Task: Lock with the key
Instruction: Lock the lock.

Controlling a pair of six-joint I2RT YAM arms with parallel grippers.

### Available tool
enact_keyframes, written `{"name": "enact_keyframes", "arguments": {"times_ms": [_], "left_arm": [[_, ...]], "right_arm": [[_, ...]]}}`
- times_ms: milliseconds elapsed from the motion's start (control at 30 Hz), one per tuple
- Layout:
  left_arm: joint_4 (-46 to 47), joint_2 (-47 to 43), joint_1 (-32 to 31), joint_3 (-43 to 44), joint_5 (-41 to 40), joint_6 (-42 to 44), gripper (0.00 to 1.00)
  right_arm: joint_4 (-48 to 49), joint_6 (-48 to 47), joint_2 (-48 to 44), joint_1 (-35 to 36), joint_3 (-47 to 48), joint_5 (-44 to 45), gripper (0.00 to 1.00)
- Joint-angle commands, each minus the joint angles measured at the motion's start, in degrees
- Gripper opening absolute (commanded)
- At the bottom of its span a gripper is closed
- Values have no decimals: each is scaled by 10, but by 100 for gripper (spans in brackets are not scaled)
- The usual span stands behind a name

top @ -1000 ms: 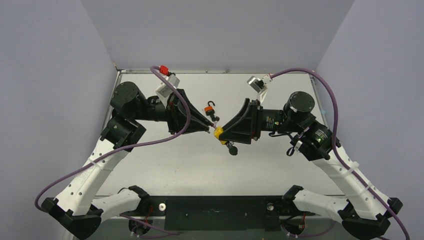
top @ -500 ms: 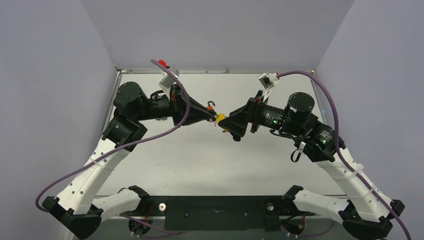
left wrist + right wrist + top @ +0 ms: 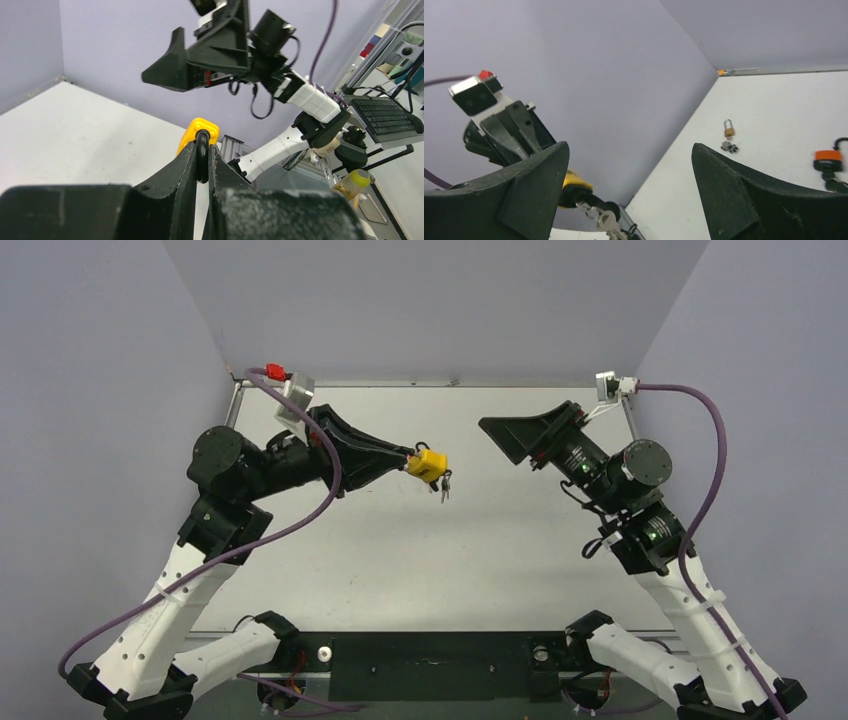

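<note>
My left gripper is shut on the black shackle of a yellow padlock and holds it in the air above the table's middle. A key sits in the lock's underside, with spare keys dangling from its ring. The lock and keys also show at the lower left of the right wrist view. My right gripper is open and empty, raised to the right of the lock and apart from it. In the left wrist view the padlock sticks out past my fingertips.
A small brass padlock with keys lies on the white table near the far corner. An orange padlock with keys lies closer in. Purple walls stand on three sides.
My right gripper has let go at the yellow padlock, opened and drawn back up to the right. My left gripper has lifted the padlock, its keys now hanging free.
</note>
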Motion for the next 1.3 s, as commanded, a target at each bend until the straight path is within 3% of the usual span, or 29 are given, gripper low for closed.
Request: {"name": "enact_keyframes", "arguments": {"times_ms": [0, 100, 267, 400, 600, 933, 1267], "left_arm": [[82, -17, -2, 21, -10, -16, 0], [109, -19, -2, 17, -22, -50, 0], [160, -18, -2, 14, -74, -132, 0], [165, -16, -2, 17, -117, -182, 0], [193, -11, -2, 5, -137, -245, 0], [216, -3, -2, 10, -129, -268, 0], [216, -5, -2, 5, -129, -271, 0]], "right_arm": [[179, 151, 48, -44, -5, -138, 87], [266, 173, 46, -16, -29, -148, 86], [162, -26, 6, 64, -8, -40, 86], [166, -92, -1, 112, -4, -7, 84], [238, -111, 16, 141, -8, -12, 79], [204, -175, 70, 167, 64, 1, 73], [192, -189, 92, 198, 84, 4, 57]]}}
